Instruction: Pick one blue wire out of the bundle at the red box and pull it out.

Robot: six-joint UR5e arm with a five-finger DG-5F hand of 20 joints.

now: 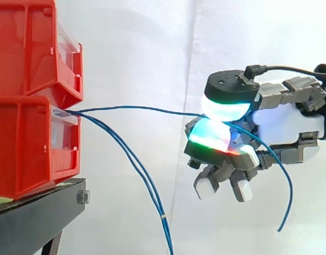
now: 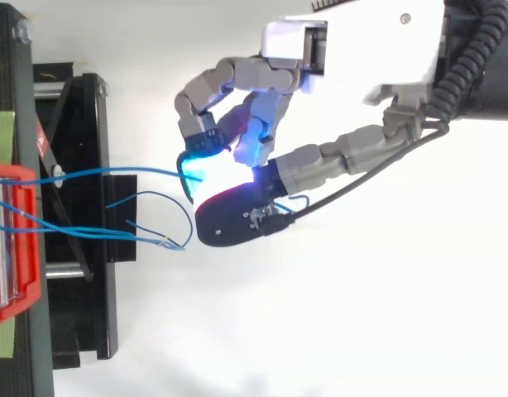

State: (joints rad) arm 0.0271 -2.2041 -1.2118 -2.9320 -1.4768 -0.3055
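Side view: the hand (image 1: 285, 125) is pinching one blue wire (image 1: 136, 107) between two fingertips, holding it stretched from the lower red box (image 1: 30, 149).
Top view: loose wires (image 2: 97, 234) are lying close beside it. They could snag it, and a harder pull could slip it from the pinch.

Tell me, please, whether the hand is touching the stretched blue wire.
Touching. The side view shows the blue wire pinched between the glowing pads of the hand, stretching back to the red box.
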